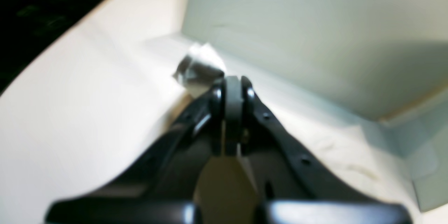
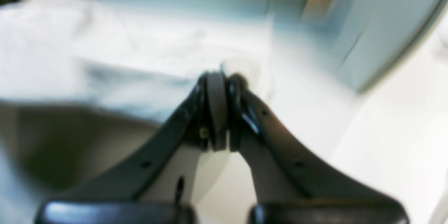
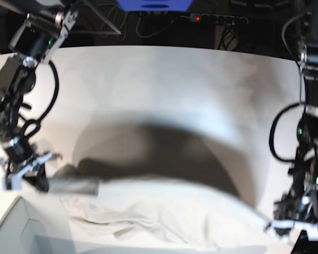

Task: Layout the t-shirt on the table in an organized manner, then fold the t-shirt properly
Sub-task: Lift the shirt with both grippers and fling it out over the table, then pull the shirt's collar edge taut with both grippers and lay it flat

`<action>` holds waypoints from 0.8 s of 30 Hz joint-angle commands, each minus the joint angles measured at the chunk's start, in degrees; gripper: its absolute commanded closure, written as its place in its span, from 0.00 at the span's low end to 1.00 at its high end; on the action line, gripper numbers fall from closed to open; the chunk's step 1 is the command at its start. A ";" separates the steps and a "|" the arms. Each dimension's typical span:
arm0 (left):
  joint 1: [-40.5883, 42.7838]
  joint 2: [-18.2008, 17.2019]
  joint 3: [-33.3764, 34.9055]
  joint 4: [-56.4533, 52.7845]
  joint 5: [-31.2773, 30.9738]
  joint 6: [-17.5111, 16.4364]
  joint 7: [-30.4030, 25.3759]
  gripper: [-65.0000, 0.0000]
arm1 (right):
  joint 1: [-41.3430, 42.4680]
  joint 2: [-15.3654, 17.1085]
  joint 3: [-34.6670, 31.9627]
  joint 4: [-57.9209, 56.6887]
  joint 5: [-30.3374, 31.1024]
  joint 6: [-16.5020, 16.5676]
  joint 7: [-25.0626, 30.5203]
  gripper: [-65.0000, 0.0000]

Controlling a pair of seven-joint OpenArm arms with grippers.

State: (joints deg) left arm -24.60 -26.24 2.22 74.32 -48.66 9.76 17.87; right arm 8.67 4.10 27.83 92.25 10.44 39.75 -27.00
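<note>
The light grey-beige t-shirt [image 3: 164, 211] hangs stretched and motion-blurred between my two grippers, casting a broad dark shadow on the white table [image 3: 164, 79]. In the base view my right gripper [image 3: 42, 182] is shut on one end of the shirt at the left. My left gripper [image 3: 280, 222] is shut on the other end at the lower right. Close up, the left gripper [image 1: 232, 78] is shut, with a small tuft of cloth [image 1: 197, 68] poking past its tips. The right gripper [image 2: 220, 77] is also shut, with wrinkled shirt cloth [image 2: 105, 59] spreading away from it.
A pale box corner [image 3: 13, 227] sits at the near left of the base view; its walls also fill the upper right of the left wrist view [image 1: 315, 35] and the top of the right wrist view [image 2: 332, 24]. Cables and a power strip [image 3: 217, 18] lie beyond the table's far edge.
</note>
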 commanded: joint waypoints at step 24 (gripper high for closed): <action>44.95 8.17 -23.71 17.50 -0.17 -1.28 -0.51 1.00 | -31.48 -2.30 0.08 5.82 6.93 0.25 10.34 1.00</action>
State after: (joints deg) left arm 20.88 -17.06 -21.12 90.83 -48.86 8.86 18.72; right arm -22.74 1.26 27.59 97.19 16.36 39.59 -18.20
